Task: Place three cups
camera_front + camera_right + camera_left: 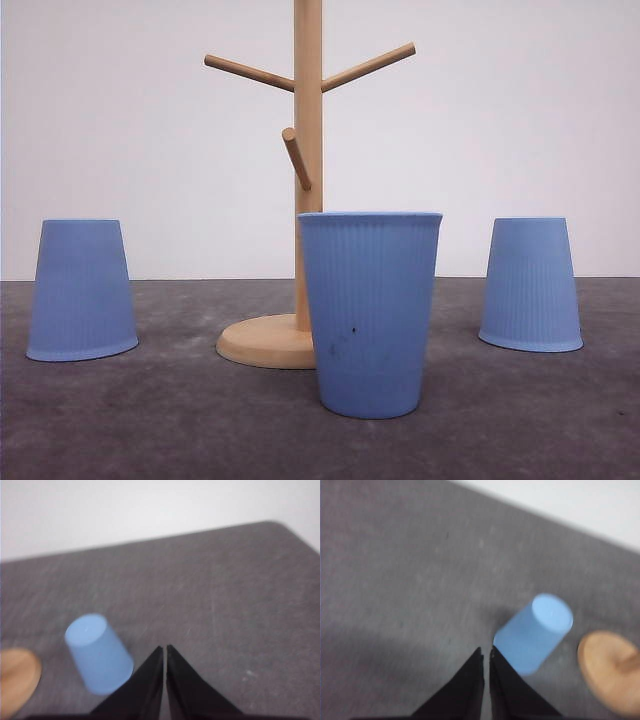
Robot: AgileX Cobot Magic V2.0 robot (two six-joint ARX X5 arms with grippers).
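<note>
A dark grey table [150, 420] spreads across the front view, with a pale wall behind it; on it stands a wooden pegged stand [307, 150], its round base [262, 342] set near the middle and its pegs bare. Just in front of the base and a little to the right sits the middle cup [370, 310] — upright, mouth up, nearest the camera, with small dark specks on its ribbed side. The left cup [82, 290] and the right cup [531, 285] stand upside down, wide rims on the table, well apart on either side of the stand; none of the three touches it.

In the left wrist view the left gripper [486, 655] has its black fingers pressed together, holding nothing; the inverted left cup [535, 632] stands well away from the fingertips, with the stand's base [612, 677] beyond it. In the right wrist view the right gripper [165, 652] is likewise clenched and empty; the right cup [97, 652] stands well away from its fingers.
</note>
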